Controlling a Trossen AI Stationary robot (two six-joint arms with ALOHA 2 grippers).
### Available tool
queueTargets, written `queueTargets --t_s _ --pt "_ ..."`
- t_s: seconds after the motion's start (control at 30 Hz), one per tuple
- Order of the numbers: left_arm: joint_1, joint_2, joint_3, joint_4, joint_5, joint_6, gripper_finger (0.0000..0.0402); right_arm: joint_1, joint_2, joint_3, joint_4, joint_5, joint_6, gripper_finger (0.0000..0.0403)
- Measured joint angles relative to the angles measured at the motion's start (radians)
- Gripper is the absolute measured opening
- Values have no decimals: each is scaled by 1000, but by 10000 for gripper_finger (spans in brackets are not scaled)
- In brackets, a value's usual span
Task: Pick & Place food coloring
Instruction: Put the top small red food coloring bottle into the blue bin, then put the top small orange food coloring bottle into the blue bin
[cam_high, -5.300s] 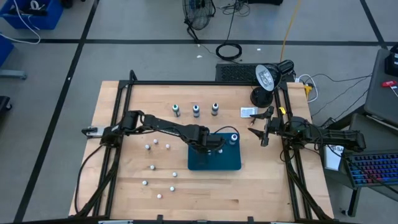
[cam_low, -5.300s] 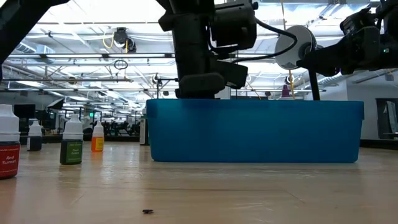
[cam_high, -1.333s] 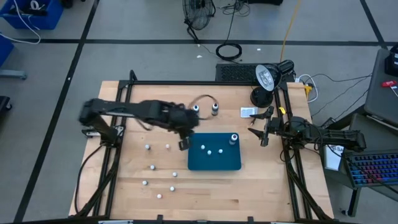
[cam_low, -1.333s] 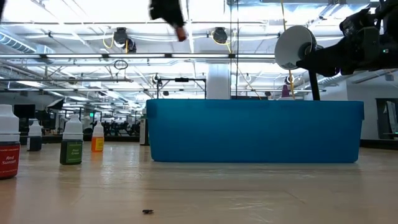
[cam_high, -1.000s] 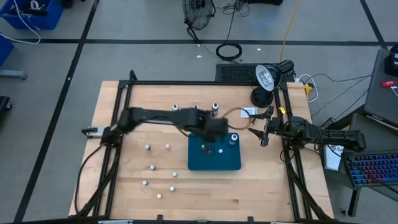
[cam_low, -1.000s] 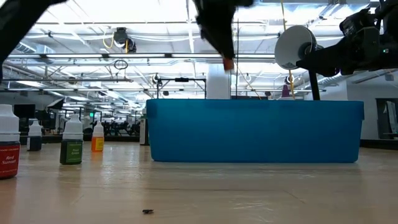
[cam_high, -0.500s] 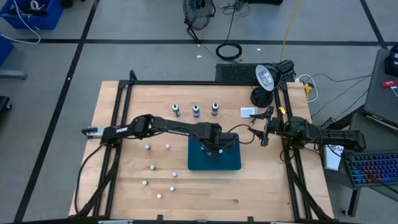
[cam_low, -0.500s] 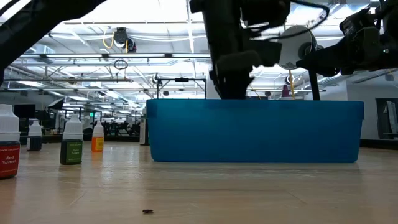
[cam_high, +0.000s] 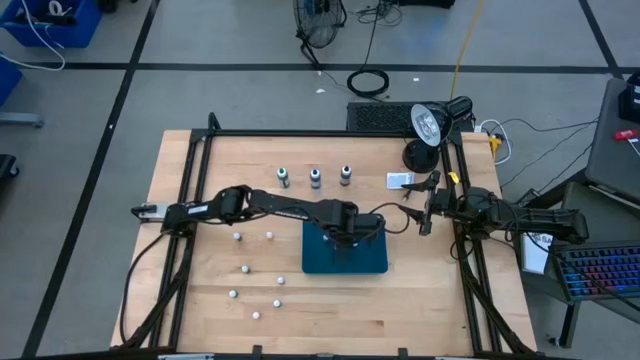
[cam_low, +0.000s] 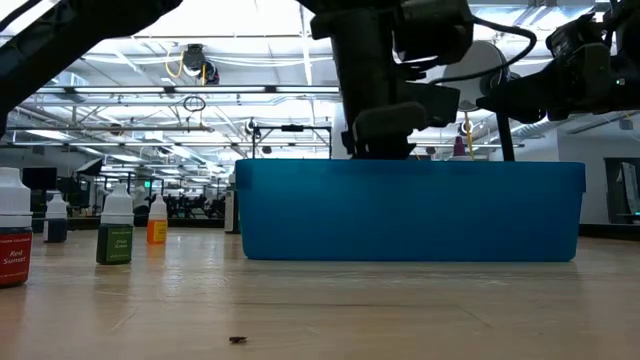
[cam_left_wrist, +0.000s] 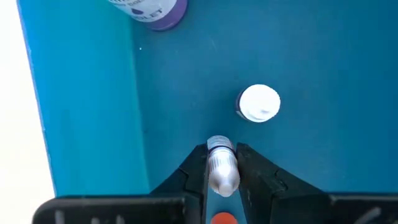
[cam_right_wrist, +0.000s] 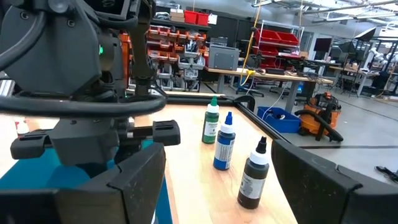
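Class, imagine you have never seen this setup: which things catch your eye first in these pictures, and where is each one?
The bright blue bin in the middle of the wooden table stands out first, with the left gripper lowered into it, shut on a small bottle. Next come three bottles lined up behind the bin, and the right gripper waiting open at the table's right edge.

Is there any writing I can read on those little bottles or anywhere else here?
"Red Sunset": red label of the white-capped bottle at the low view's edge.
"...OLET": partial purple label, bottle in the blue plastic bin.
Green-labelled bottle: print too small.
Three tall dropper bottles: labels blurred.
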Motion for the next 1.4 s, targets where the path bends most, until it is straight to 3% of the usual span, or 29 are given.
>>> queueTargets --t_s 0.17,0.4,0.6,0.93,1.1,1.27,1.4 --pt "0 0 0 -6 1 -12 65 0 0 0 0 0 0 279" --pt "-1 0 0 -10 2 -21 152 0 0 0 0 0 0 279" --pt "-2 -9 0 -19 2 -22 171 0 0 0 0 0 0 279" --pt "-17 -240 -18 -209 -44 -75 174 0 0 0 0 0 0 279" --pt "-87 -433 -270 -170 -97 -100 174 0 3 0 2 0 0 279" --pt "-124 -657 -660 34 -98 -163 175 0 3 0 0 0 0 279" --pt "-128 -782 -883 162 -59 -229 175 0 3 0 0 0 0 279"
